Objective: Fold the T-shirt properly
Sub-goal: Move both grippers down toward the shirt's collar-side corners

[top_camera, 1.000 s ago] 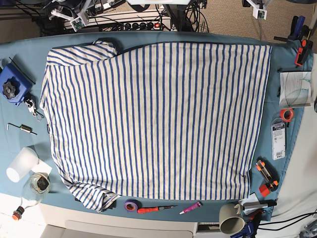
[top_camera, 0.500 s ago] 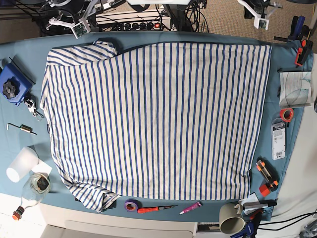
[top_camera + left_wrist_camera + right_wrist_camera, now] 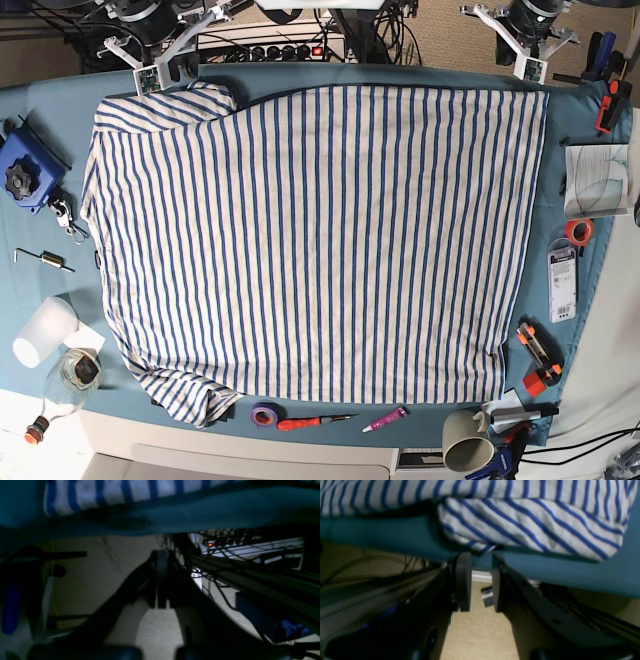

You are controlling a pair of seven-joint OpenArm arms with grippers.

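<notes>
- The T-shirt (image 3: 320,240) is lying flat on the bench (image 3: 50,120).
- The left gripper (image 3: 160,580) is hovering at the far edge, fingers clenched.
- The right gripper (image 3: 481,580) is hovering just beside the sleeve, fingers slightly parted and empty.

Both arms reach farther into the base view than a second ago. The right gripper (image 3: 160,62), earlier only partly visible at the top left edge, now hangs lower, just above the far left corner of the T-shirt (image 3: 320,230), near its folded sleeve. The left gripper (image 3: 530,45), at the top right, also sits lower and closer to the shirt's far right corner. Neither touches the cloth, and the shirt itself lies as it did.
</notes>
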